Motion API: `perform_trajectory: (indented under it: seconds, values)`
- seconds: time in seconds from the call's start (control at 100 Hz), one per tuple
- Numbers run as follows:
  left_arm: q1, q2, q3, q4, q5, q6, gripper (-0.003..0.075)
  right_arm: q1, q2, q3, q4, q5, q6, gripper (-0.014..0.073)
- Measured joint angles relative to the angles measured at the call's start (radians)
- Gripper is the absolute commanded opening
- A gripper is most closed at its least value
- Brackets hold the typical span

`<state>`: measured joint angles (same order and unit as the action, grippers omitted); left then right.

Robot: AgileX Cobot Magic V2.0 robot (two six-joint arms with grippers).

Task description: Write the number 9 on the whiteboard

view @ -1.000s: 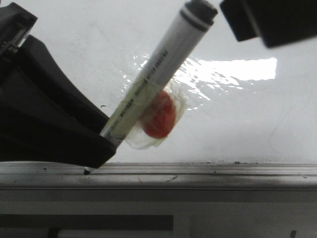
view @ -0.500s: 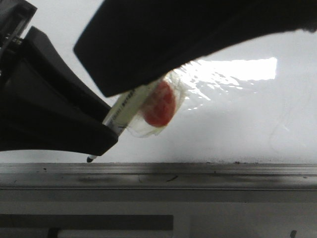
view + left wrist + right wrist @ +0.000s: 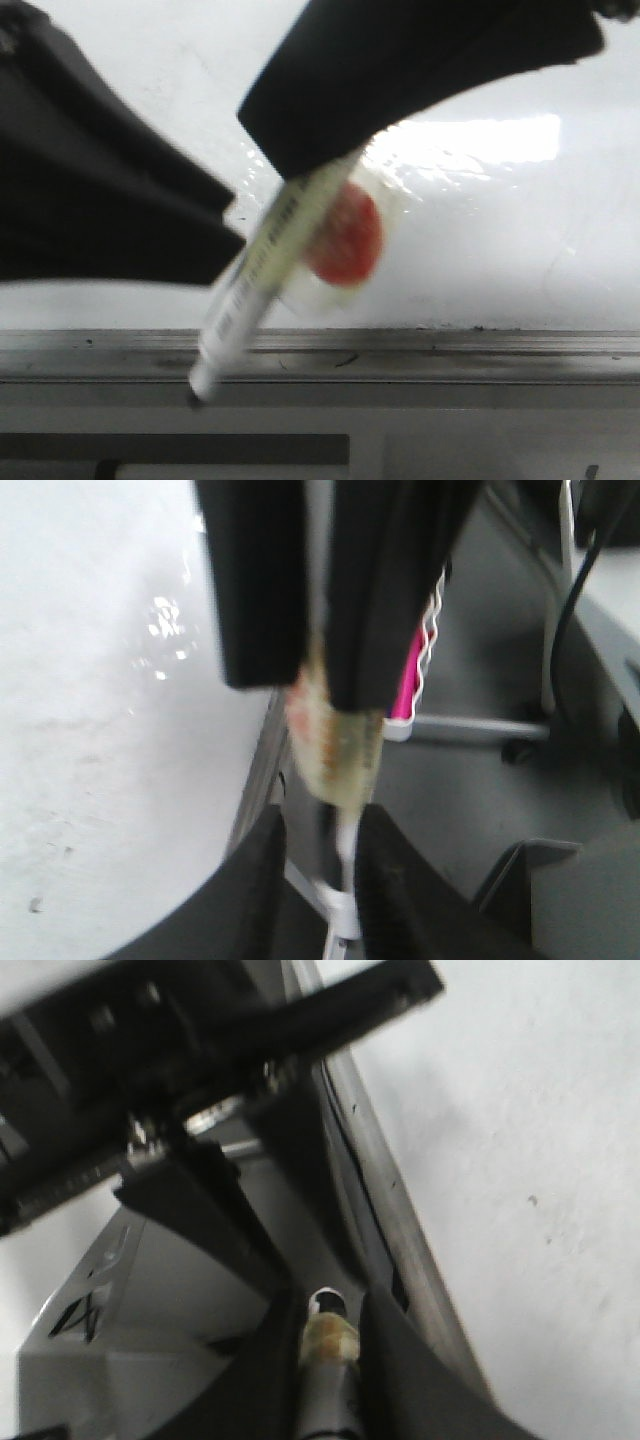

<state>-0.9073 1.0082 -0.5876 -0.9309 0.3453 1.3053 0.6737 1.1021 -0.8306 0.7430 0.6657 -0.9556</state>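
The right fingers (image 3: 330, 165) now clamp the marker (image 3: 262, 272) from the 1 o'clock side. The left fingers (image 3: 215, 235), whose grip I cannot tell, sit beside it. The tip has dropped onto the ledge (image 3: 450, 350); the whiteboard (image 3: 500, 240) shows no 9.

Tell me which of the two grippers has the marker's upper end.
The right gripper, reaching in from the upper right, is clamped over the marker's upper end. The left gripper sits lower, beside the barrel.
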Motion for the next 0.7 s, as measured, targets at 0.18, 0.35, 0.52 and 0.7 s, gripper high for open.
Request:
perform_trajectory:
  seconds: [0.18,0.35,0.52,0.7]
  values:
    - [0.053,-0.202,-0.007,-0.034,-0.057,-0.098,0.0545,0.004,0.004,-0.232,-0.334,0.338,0.366,-0.0057]
    - [0.134,-0.395,0.031,-0.04,-0.082,-0.153,0.04,0.032,-0.035,-0.396,-0.515,0.342,0.54,-0.0032]
    - [0.241,-0.536,0.106,-0.041,-0.088,-0.225,0.0245,0.086,-0.175,-0.279,-0.743,0.099,0.666,-0.0032]
    - [0.298,-0.601,0.156,-0.078,-0.084,-0.244,0.0057,0.093,-0.294,0.006,-1.033,-0.184,0.853,-0.0033]
